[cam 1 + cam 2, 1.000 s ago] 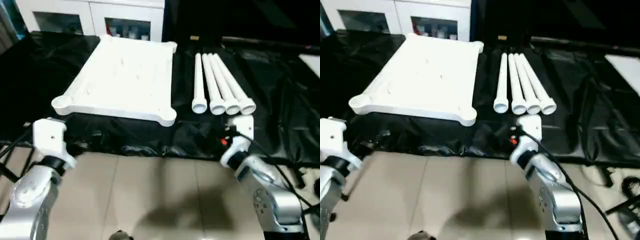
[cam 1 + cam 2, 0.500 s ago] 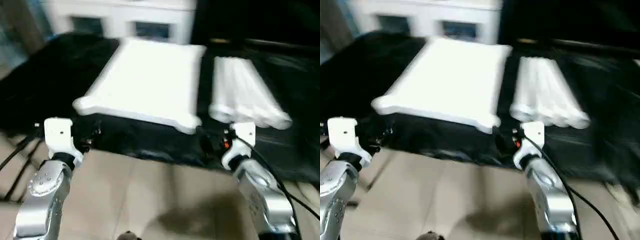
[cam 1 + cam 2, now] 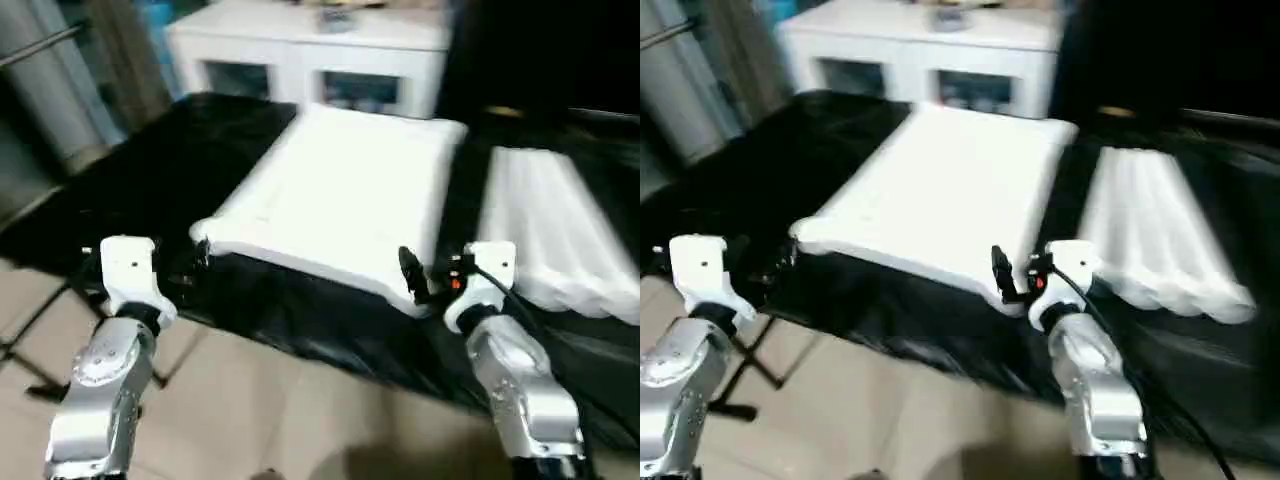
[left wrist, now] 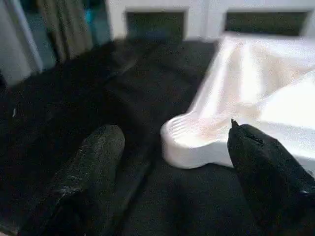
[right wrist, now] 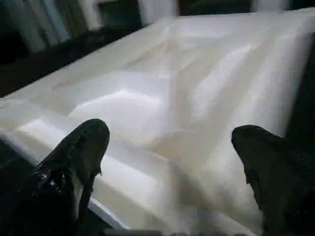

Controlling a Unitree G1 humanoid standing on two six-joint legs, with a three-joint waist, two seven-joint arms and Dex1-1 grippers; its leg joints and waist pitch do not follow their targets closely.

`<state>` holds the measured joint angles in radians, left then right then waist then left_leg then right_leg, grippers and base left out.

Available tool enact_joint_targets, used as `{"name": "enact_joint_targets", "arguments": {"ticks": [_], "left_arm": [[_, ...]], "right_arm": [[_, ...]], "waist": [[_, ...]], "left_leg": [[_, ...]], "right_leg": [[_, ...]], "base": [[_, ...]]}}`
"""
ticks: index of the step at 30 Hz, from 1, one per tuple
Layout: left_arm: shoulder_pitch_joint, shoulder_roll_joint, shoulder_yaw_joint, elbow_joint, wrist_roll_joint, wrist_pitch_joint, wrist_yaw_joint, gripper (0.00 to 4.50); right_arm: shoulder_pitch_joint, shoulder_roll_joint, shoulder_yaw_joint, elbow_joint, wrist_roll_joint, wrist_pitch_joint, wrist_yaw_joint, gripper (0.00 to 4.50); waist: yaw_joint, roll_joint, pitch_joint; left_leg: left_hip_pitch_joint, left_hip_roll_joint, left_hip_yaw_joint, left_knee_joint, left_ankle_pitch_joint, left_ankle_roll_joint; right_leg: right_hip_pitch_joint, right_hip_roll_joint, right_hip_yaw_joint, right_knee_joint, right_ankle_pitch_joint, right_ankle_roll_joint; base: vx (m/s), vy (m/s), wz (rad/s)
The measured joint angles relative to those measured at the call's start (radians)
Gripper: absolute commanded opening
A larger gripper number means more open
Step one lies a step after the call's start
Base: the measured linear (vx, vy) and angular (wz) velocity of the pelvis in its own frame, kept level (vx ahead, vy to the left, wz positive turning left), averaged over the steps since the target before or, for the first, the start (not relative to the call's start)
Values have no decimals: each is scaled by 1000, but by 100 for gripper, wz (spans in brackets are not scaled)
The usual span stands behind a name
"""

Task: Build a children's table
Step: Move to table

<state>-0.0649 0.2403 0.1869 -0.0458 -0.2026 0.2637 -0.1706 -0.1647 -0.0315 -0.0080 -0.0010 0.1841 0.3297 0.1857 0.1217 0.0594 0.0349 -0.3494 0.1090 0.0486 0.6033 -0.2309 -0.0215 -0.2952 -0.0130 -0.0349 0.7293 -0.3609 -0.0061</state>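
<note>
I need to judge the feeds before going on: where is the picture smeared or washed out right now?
Head views: motion-smeared; the four legs melt into one white mass and the tabletop loses its ribs. Left wrist view: the tabletop's corner socket glares pale, the near black fingers soft. Right wrist view: the tabletop is a washed-out white, its relief barely readable.
</note>
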Motion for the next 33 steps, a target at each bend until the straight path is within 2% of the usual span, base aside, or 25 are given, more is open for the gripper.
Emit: {"name": "enact_joint_targets", "arguments": {"ticks": [1, 3, 4, 5, 6, 7, 8, 9, 10, 11, 12, 13, 14, 15, 16, 17, 18, 19, 20, 22, 23, 25, 27, 29, 33], "left_arm": [[-13, -6, -7, 11, 0, 5, -1, 381], [-69, -18, -33, 20, -9, 5, -15, 381], [-99, -16, -50, 27, -8, 9, -24, 381], [-126, -12, -64, 27, -8, 13, -32, 381], [-148, -23, -81, 23, -11, 16, -41, 381], [-153, -40, -99, 22, -17, 21, -46, 381], [-162, -52, -111, 19, -24, 26, -54, 381], [-168, -51, -114, 16, -32, 32, -61, 381], [-174, -36, -112, 9, -38, 36, -69, 381], [-177, -28, -112, 5, -37, 36, -72, 381], [-180, -10, -112, 0, -27, 35, -81, 381], [-181, 3, -110, 1, -18, 34, -87, 381], [-175, 17, -102, 8, -15, 35, -89, 381], [-176, 29, -92, 19, -10, 35, -89, 381], [-176, 34, -92, 25, -7, 36, -89, 381], [-178, 31, -99, 21, -3, 36, -91, 381], [-181, 24, -109, 15, -1, 36, -97, 381], [-180, 18, -126, -2, -2, 35, -112, 381], [-178, 13, -134, -20, -9, 28, -125, 381], [-172, -17, -189, -32, -15, 17, -147, 381], [-170, -14, -208, -39, -15, 15, -159, 381], [-167, 46, -228, -46, -3, 10, -200, 381], [-149, 93, -211, -46, -4, 10, -245, 381], [-131, 116, -201, -49, -23, 4, -311, 381], [-131, 164, -234, -54, -65, -19, -468, 381]], "right_arm": [[-6, 4, 0, -9, -2, 7, -9, 450], [-30, 4, -16, -21, -10, 13, -45, 450], [-49, 8, -28, -21, -21, 14, -68, 450], [-69, 8, -34, -21, -26, 14, -83, 450], [-82, -2, -39, -24, -32, 15, -93, 450], [-75, -13, -43, -25, -39, 18, -95, 450], [-73, -22, -55, -25, -42, 30, -102, 450], [-74, -25, -66, -27, -42, 43, -107, 450], [-76, -23, -69, -41, -41, 63, -114, 450], [-78, -21, -69, -51, -41, 67, -114, 450], [-83, -22, -66, -88, -36, 94, -115, 450], [-82, -22, -65, -114, -30, 116, -114, 450], [-81, -12, -51, -133, -23, 140, -111, 450], [-78, -7, -30, -160, -13, 155, -106, 450], [-72, -10, -24, -185, -1, 169, -100, 450], [-66, -20, -26, -201, 4, 176, -97, 450], [-60, -32, -29, -222, 7, 184, -91, 450], [-45, -42, -35, -248, 16, 192, -83, 450], [-27, -52, -36, -274, 18, 195, -76, 450], [21, -75, -67, -278, 20, 225, -67, 450], [24, -80, -75, -279, 22, 233, -64, 450], [24, -87, -64, -299, 28, 246, -44, 450], [28, -83, -20, -313, 32, 249, -24, 450], [43, -98, 22, -326, 44, 249, 7, 450], [53, -151, 26, -334, 62, 237, 84, 450]], "waist": [[-10, -3, -2], [-25, -23, -3], [-32, -31, 1], [-37, -54, 0], [-43, -76, 3], [-43, -81, 7], [-37, -80, 8], [-35, -90, 10], [-29, -92, 10], [-23, -88, 10], [-5, -71, 13], [6, -68, 15], [-4, -75, 12], [-13, -89, 10], [-23, -90, 7], [-30, -89, 6], [-42, -91, 5], [-57, -114, -4], [-63, -142, -7], [-63, -142, -6], [-63, -139, -5], [-60, -115, -1], [-65, -100, 2], [-59, -73, 12], [-60, -53, 23]], "left_leg": [[4, -4, -3, 4, -8, 9], [16, -13, 4, 6, -25, 4], [25, -20, 11, 6, -31, 5], [35, -32, 22, 6, -40, 2], [48, -43, 37, 10, -53, 3], [54, -40, 43, 32, -71, 35], [49, -38, 41, 66, -82, 55], [44, -40, 42, 91, -82, 52], [37, -39, 43, 101, -76, 35], [33, -37, 41, 98, -73, 28], [28, -16, 38, 59, -54, -5], [36, -2, 42, 54, -61, -28], [42, 0, 48, 46, -65, -26], [46, -1, 55, 40, -65, -18], [55, 3, 57, 36, -74, -18], [60, 7, 58, 34, -78, -16], [63, 5, 58, 30, -81, -13], [65, -11, 69, 28, -86, -8], [59, -28, 76, 37, -97, -12], [39, -22, 58, 69, -97, 3], [26, -16, 47, 68, -91, 2], [-3, 19, 41, 60, -75, -45], [1, 27, 44, 66, -74, -48], [4, 28, 48, 62, -69, -54], [28, 45, 79, 35, -45, -58]], "right_leg": [[-31, -11, -8, 29, -1, 16], [-108, -35, -7, 35, 20, 62], [-130, -47, -5, 11, 36, 65], [-135, -61, 2, -52, 62, 47], [-123, -72, 22, -69, 150, 18], [-108, -65, 25, -78, 134, 11], [-94, -60, 26, -85, 129, 6], [-85, -56, 33, -86, 123, 4], [-65, -19, 73, -90, 114, -1], [-57, 1, 93, -90, 113, -7], [-40, 53, 122, -96, 110, -8], [-38, 72, 129, -98, 105, -1], [-57, 54, 103, -75, 84, 1], [-86, 21, 53, -18, 66, 15], [-109, -8, 7, 26, 65, 20], [-118, -27, -13, 20, 70, 24], [-127, -46, -27, -6, 86, 22], [-135, -76, -26, -73, 129, 3], [-133, -99, -4, -93, 174, 33], [-130, -80, 28, -85, 159, 29], [-130, -70, 33, -84, 159, 29], [-130, -41, 32, -83, 165, 27], [-123, -36, 21, -97, 168, 19], [-116, -42, 19, -107, 166, 13], [-101, -49, 25, -106, 163, 19]], "base": [[195, 54, 4], [150, 45, 7], [123, -16, 1], [115, -66, -5], [115, -66, -5], [112, -82, 3], [121, -70, 2], [121, -70, 2], [142, -62, -13], [135, -36, -29], [135, -36, -29], [138, 44, -52], [153, 53, -49], [153, 53, -49], [135, 28, -26], [130, 37, -10], [130, 37, -10], [150, 14, 1], [128, -19, 9], [115, -26, 11], [0, 0, 0], [0, 0, 0], [0, 0, 0], [-41, -5, 5], [-91, -50, 12]]}}
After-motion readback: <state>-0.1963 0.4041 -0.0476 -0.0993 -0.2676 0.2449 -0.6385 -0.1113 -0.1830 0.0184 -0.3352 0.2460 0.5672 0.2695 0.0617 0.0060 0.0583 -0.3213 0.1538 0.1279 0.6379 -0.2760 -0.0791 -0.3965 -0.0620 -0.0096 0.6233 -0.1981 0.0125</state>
